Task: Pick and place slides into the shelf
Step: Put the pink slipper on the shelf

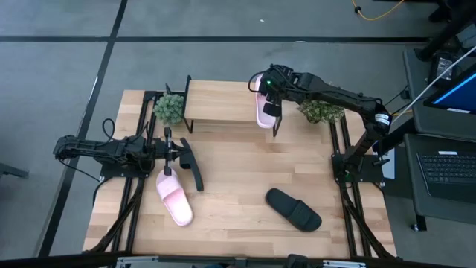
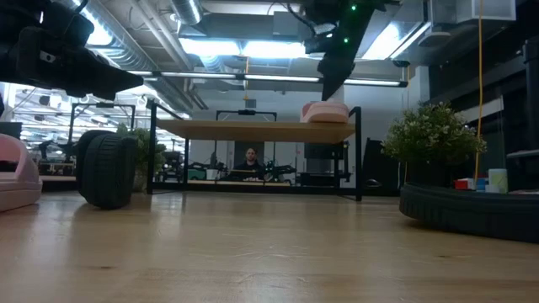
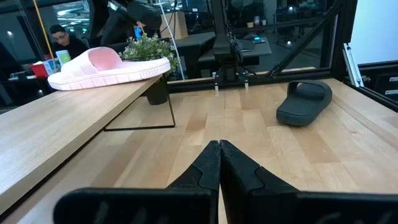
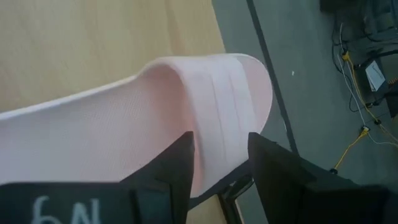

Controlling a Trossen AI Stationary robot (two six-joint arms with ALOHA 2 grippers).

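I see my right gripper partly open, its fingers on both sides of a pink slide's strap. That slide lies on the shelf's right end. My left gripper is closed, holding nothing.

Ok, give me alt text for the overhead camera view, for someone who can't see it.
Seen from above, the right gripper hangs over a pink slide lying on the right end of the shelf. On the table lie another pink slide and two black slides, one near the shut left gripper, the other off to the right at the front.
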